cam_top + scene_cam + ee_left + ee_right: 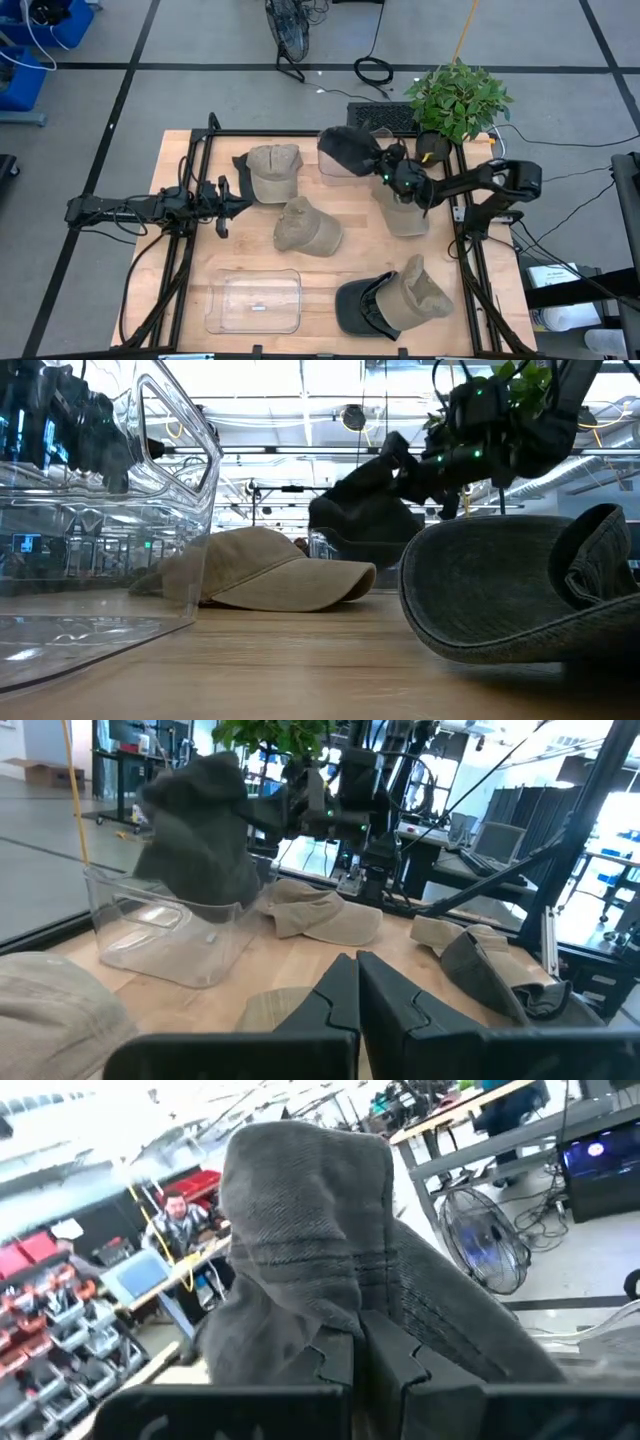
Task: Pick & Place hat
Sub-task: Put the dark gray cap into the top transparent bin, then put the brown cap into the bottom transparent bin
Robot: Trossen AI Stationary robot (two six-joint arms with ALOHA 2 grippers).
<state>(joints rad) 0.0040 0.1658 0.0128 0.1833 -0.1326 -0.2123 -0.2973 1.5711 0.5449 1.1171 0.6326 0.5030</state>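
Over the far clear bin (340, 172) my right gripper (383, 166) grips the dark hat (347, 148) aloft, not dropped yet; left gripper (226, 196) clenched empty, other hats still on table (180, 280).

dark hat (320, 1240): fills the middle of the right wrist view, so what's behind it is hidden; its lower part is covered by the right gripper (358, 1355), and the pinched spot itself can't be seen
clear bin under the dark hat (352, 160): high view, upper middle, mostly covered by the hat, only bits of the rim show
front clear bin (110, 500): low view, cut off by the left and top edges, stuff seen through it is smeared
grey hat (520, 585): low view, lower right, runs off the right edge
tan hat (50, 1010): left wrist view, lower left corner, cut off and blurry
person (175, 1215): right wrist view, left side, blurred and small
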